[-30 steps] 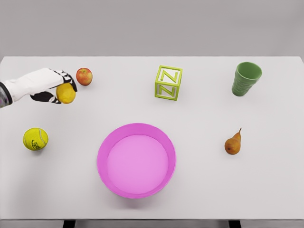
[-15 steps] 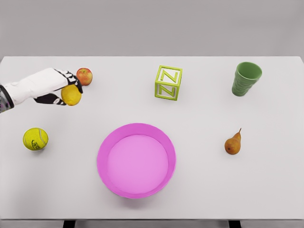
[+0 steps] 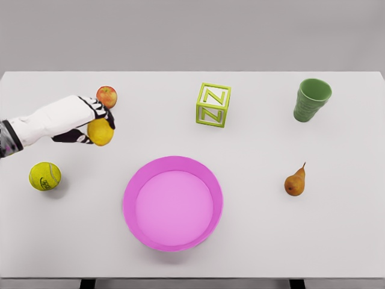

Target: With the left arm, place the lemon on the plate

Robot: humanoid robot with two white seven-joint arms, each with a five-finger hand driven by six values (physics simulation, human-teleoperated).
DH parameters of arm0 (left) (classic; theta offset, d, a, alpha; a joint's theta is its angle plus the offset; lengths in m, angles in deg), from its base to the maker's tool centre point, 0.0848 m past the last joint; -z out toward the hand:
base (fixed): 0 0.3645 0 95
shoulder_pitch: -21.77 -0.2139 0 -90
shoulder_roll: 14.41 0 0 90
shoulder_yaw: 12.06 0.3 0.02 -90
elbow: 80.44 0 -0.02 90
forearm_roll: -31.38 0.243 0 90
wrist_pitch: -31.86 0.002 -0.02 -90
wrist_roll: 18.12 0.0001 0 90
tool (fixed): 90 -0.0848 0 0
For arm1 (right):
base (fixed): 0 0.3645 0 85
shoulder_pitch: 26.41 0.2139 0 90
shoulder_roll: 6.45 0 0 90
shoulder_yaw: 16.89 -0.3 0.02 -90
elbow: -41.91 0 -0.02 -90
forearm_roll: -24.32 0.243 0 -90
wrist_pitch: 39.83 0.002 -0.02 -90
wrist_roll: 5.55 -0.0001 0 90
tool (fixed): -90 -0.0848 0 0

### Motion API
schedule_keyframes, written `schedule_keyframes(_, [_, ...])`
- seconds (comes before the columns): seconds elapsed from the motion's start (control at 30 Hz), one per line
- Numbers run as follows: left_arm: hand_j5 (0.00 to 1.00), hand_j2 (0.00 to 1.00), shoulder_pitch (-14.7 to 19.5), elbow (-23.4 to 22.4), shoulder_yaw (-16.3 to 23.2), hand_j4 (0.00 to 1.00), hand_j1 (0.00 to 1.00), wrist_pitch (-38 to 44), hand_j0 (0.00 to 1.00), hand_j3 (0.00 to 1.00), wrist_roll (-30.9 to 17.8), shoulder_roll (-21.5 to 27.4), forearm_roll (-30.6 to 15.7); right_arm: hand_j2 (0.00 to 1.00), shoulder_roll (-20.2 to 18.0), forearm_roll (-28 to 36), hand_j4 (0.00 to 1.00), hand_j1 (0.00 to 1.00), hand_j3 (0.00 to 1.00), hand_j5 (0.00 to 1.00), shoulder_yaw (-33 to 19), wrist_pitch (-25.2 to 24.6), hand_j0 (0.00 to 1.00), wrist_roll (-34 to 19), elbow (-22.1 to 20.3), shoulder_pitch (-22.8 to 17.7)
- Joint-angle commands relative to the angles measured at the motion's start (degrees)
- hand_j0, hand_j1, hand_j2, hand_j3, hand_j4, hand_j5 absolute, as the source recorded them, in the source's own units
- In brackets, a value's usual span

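I am holding the lemon [image 3: 100,132] in the left hand [image 3: 90,120], fingers curled down over its top and far side, so the hand is closed on the fruit and not spread. Taking the plate [image 3: 135,180] as my landmark, the lemon is sitting up and to the left of its rim, near but well short of it, and I am judging it to be carried clear of the counter [image 3: 252,241], though from this single view I cannot tell how high.

The apple [image 3: 106,96] is lying farther out from the plate along that same upper-left line, just beyond my knuckles. The tennis ball [image 3: 45,176] is lying well to the left of the plate, level with its upper half. Neither is sitting between the lemon and the plate.

I am treating the lemon as light and firm, with a skin that gives a little grip but a rounded shape that rolls out of a loose hold. I am judging the best hold to be across its fat middle, thumb opposing the fingers, rather than at the tapered ends. It should not bruise under a moderate squeeze. The plate has a raised wall, so I am expecting the fruit to stay inside once released low over the centre

The right arm is not showing
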Motion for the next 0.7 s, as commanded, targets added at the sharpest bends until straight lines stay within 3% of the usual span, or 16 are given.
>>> schedule_keyframes(0.0, [0.53,0.53,0.00,1.11,-0.16,0.53,0.53,0.15,0.53,0.53,0.04,-0.01,-0.85,1.00,0.01,-0.01,1.00,1.00,1.00,1.00,0.01,0.00,1.00,-0.01,-0.05,0.00])
schedule_keyframes(0.67, [0.54,0.54,-5.01,10.60,-0.16,0.54,0.54,0.15,0.54,0.54,0.13,-1.86,-2.08,1.00,0.01,-0.01,1.00,1.00,1.00,1.00,0.01,0.00,1.00,-0.01,0.04,0.00])
